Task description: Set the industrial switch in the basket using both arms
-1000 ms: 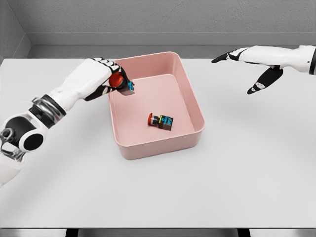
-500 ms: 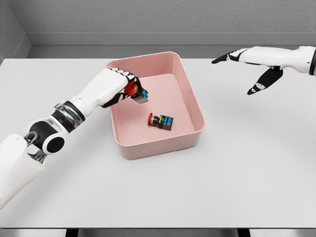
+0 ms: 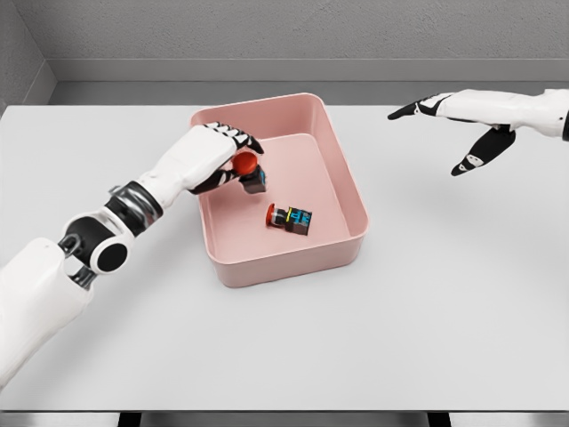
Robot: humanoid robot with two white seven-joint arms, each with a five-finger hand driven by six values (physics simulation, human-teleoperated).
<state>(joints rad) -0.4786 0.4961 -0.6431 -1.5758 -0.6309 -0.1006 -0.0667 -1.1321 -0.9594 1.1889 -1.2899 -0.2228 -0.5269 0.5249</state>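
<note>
A pink basket (image 3: 351, 191) stands in the middle of the white table. One industrial switch (image 3: 291, 217), with a red button and a dark body, lies on its side on the basket floor. A second switch (image 3: 249, 172) is inside the basket near the left wall, right under my left hand (image 3: 224, 157). That hand reaches over the left rim with its fingers stretched out above the switch, no longer wrapped round it. My right hand (image 3: 455, 133) hovers open over the table, right of the basket, holding nothing.
The table's (image 3: 400, 329) far edge runs just behind the basket, with a grey wall beyond it. My left forearm (image 3: 124, 213) lies across the table left of the basket.
My left hand carried the second switch over the left rim and down into the basket, then uncurled its fingers from it. The right hand drifted slightly right.
</note>
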